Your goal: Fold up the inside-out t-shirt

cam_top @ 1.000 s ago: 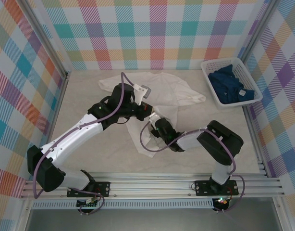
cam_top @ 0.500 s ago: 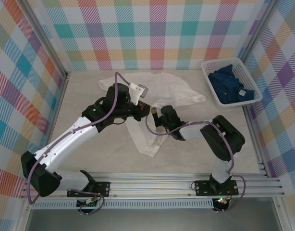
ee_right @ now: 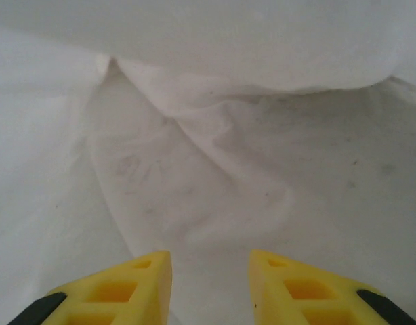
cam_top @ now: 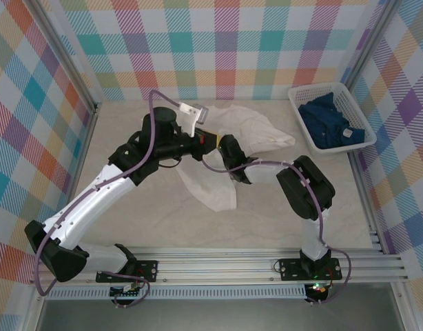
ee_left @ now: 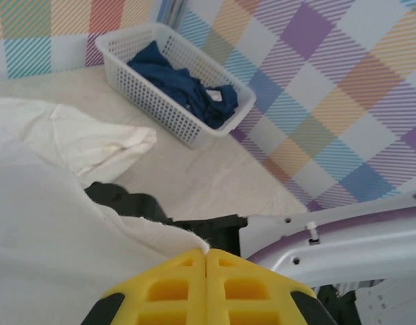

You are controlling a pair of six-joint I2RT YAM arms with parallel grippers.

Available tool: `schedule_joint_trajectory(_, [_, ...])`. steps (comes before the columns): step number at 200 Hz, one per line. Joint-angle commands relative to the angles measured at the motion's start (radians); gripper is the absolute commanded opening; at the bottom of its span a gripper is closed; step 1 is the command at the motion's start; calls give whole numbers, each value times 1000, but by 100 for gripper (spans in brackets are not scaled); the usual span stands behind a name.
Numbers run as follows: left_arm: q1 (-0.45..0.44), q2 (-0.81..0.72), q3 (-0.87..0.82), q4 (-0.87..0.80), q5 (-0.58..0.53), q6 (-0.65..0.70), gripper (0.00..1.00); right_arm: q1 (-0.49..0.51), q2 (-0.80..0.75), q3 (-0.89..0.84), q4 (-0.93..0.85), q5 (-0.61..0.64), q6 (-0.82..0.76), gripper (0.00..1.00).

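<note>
Inside-out t-shirt (cam_top: 215, 189): hem seemingly pinched in clenched left pincer (ee_left: 206, 253); right pincer (ee_right: 210, 257) parted, fabric just ahead.

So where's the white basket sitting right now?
In the top view the white basket sits at the far right corner of the table, holding the dark blue garment, just right of the white t-shirt.

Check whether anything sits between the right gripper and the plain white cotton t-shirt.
Nothing visible does. The right gripper, jaws parted, faces the plain white cotton t-shirt directly; the white mesh basket stands well aside.
</note>
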Motion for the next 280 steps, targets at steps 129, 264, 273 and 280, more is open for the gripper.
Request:
schedule_joint_trajectory(129, [4,-68,-1,30,69,57,0,-68,52,181,-302,-225,29,42])
schedule_joint_trajectory(264, [3,-140,185,54,130,88,0,-57,392,781,-791,97,-177,53])
schedule_joint_trajectory(273, [3,-152,181,50,114,96,0,-62,406,801,-806,96,-184,55])
schedule_joint_trajectory(280, [3,-162,179,38,93,108,0,-67,415,812,-819,95,-187,56])
